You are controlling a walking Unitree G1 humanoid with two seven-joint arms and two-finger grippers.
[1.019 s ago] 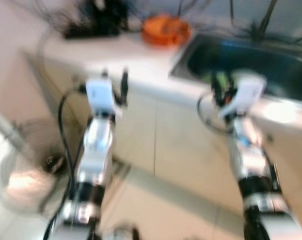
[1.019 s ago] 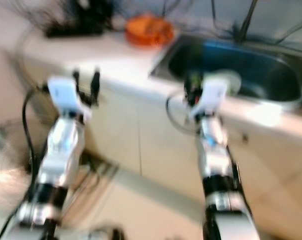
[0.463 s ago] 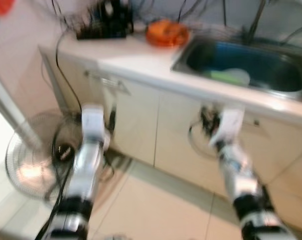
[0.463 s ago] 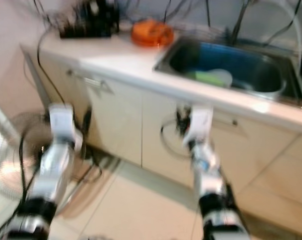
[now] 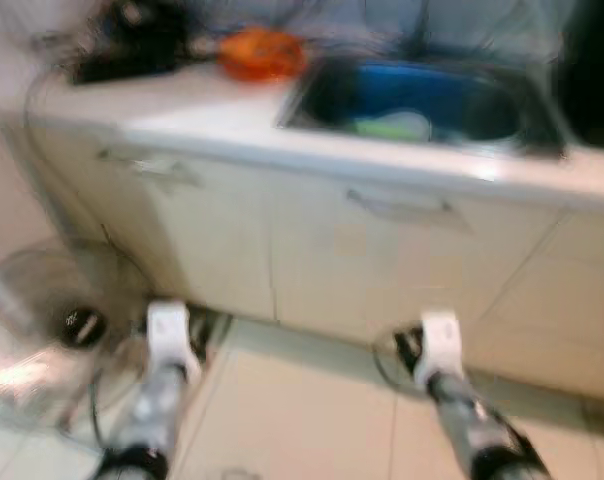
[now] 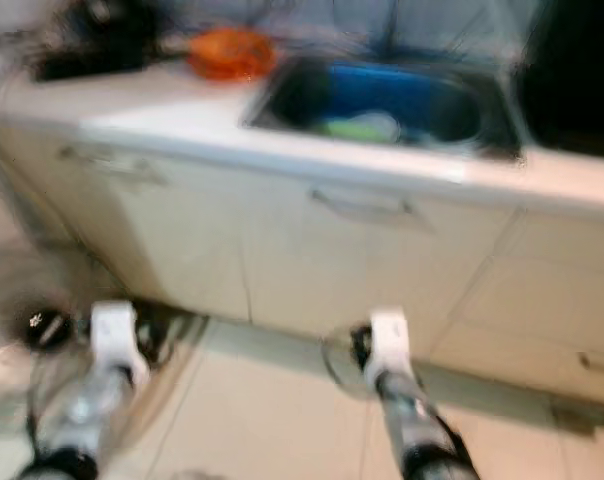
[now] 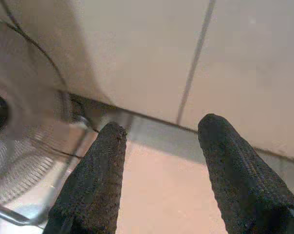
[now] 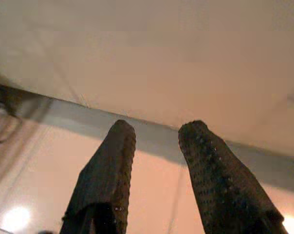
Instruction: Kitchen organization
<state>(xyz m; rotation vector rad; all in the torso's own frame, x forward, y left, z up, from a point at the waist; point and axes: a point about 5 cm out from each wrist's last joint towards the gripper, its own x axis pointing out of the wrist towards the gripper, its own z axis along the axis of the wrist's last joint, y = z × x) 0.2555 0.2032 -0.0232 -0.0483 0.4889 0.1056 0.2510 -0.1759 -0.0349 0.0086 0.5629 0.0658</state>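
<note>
In front of me, across a strip of tiled floor [image 5: 312, 400], runs a cream cabinet run [image 5: 312, 250] under a pale counter [image 5: 202, 115]. I am reading this through a blurred head camera, so details are soft. Set into the counter toward the right is a steel sink [image 5: 422, 95] with something blue in it and a pale green item [image 5: 390, 126] lying in the basin; I cannot tell what that item is. On the far left of the counter sits an orange thing [image 5: 260, 52], with dark gear and cables [image 5: 122, 45] beyond it. A floor fan [image 5: 52, 340] stands low on the left, near the cabinets.

Both my arms hang low, near me and short of the cabinet fronts. The left gripper [image 7: 159, 131] has its fingers spread well apart with nothing between them, pointing at the cabinet base and the fan grille. The right gripper [image 8: 154, 129] is parted a little less, also holding nothing, aimed at the kickboard.

As for progress, I can only judge loosely: the orange thing rests on the counter and the green item in the sink, and neither gripper carries anything. That would suit a rig walking up to begin sorting, or one stepping away with the things already placed.
</note>
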